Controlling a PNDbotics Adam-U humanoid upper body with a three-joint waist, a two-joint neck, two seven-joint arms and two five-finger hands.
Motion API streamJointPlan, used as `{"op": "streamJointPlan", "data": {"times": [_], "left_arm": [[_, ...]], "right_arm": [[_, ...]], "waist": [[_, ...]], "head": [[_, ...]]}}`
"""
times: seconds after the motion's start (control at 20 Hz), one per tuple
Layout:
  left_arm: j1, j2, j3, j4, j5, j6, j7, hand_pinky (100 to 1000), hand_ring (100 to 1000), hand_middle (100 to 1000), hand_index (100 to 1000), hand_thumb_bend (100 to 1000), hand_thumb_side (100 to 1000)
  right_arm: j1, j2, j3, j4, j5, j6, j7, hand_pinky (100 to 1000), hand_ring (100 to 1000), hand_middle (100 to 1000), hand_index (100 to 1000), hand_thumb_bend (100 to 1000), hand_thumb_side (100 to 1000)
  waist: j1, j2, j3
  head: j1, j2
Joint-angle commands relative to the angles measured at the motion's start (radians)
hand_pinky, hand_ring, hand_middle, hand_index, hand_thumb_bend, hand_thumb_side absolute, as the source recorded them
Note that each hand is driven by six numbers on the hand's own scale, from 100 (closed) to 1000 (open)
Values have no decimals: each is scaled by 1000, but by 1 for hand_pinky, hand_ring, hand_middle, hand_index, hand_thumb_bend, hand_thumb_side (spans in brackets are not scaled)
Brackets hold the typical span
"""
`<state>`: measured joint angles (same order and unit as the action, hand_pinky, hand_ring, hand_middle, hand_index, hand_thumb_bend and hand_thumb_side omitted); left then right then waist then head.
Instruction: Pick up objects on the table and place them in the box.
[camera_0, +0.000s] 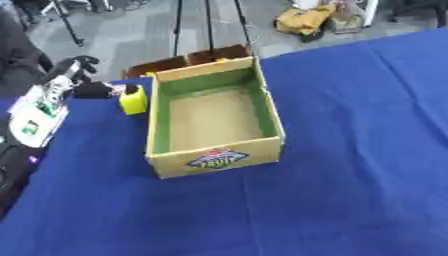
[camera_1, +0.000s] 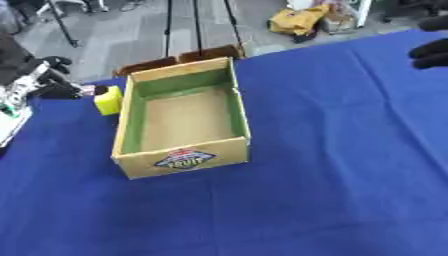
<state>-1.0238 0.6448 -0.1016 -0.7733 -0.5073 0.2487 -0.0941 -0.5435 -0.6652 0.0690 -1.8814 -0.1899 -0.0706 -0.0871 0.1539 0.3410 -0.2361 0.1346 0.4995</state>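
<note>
At the tabletop's (camera_0: 350, 150) left edge the left hand (camera_0: 74, 75) hangs over the blue cloth; whether its fingers grip anything cannot be told. Just right of it a yellow object (camera_0: 133, 100) stands upright, just short of the box's (camera_0: 214, 159) left wall. At the right edge the right hand (camera_1: 430, 52) hovers, fingers mostly extended, holding nothing.

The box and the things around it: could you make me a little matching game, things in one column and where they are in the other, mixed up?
Things:
1. cardboard box
2. yellow object
3. left hand
4. right hand

Places:
A. right edge of the right eye view, over the cloth
B. centre of the blue cloth, nothing inside
C. just outside the box's left wall
D. left edge, near the yellow object

Pairs: 1-B, 2-C, 3-D, 4-A
</note>
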Motion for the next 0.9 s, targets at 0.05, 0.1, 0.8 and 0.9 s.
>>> {"op": "streamJointPlan", "data": {"times": [0.05,0.1,0.8,0.9], "left_arm": [[-37,48,25,81,-60,-58,13,809,783,781,918,758,431],[-42,46,30,104,-79,-76,15,808,781,779,916,725,415],[-72,-8,162,120,-331,-239,-31,793,745,745,898,547,344],[-78,-20,173,114,-366,-246,-45,793,745,745,898,539,340]], "right_arm": [[-18,-32,-3,-25,-4,-1,5,669,669,753,924,438,758],[-19,-32,-3,-25,-4,-1,5,670,669,753,924,438,758],[-23,-27,1,-20,-7,-4,17,677,672,755,928,421,762],[-24,-26,0,-18,-9,-6,20,678,672,756,928,420,763]], "waist": [[-3,-12,-4],[-2,-9,-6],[6,2,-16],[7,3,-19]], "head": [[5,-15],[3,-16],[3,-17],[5,-17]]}}
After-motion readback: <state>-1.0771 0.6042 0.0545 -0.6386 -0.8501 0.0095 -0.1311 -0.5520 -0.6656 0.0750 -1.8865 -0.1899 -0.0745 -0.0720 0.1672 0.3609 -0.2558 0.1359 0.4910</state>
